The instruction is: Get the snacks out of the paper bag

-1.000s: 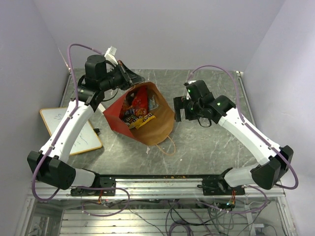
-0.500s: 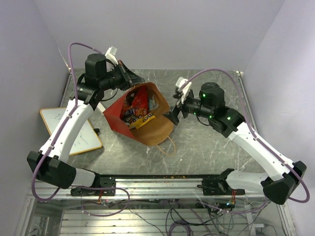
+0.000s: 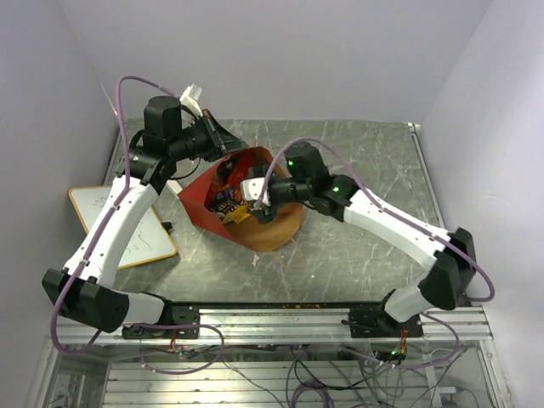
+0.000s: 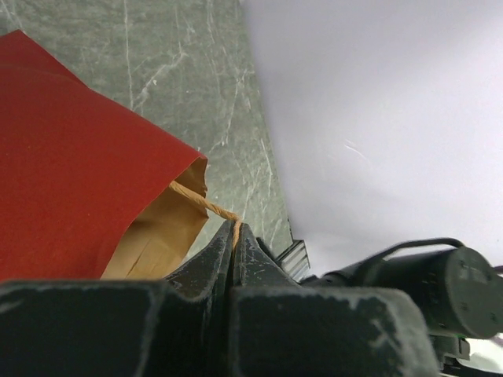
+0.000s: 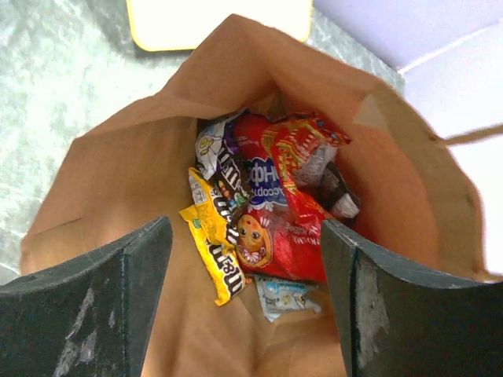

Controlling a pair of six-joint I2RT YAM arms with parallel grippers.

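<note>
The paper bag (image 3: 276,225) lies on its side on the table, mouth facing up and right, with red outer panels (image 4: 78,173). My left gripper (image 4: 233,230) is shut on its thin looped handle (image 4: 196,199) at the far rim, holding the mouth up. My right gripper (image 5: 245,236) hangs open at the mouth of the bag (image 5: 118,181), fingers wide apart and touching nothing. Below it the snacks lie in a heap: a red chip bag (image 5: 295,228), a yellow packet (image 5: 216,255), a brown packet (image 5: 233,177) and a pale blue packet (image 5: 283,294). In the top view the right gripper (image 3: 257,202) covers part of them.
A wood-framed whiteboard (image 3: 127,229) lies left of the bag, under the left arm. The bag's other handle (image 3: 294,252) loops onto the table toward the near rail. Walls close the back and both sides.
My right arm has swung left from beside the bag to over its mouth, and its fingers have narrowed a little. The left gripper has kept its hold on the handle.
</note>
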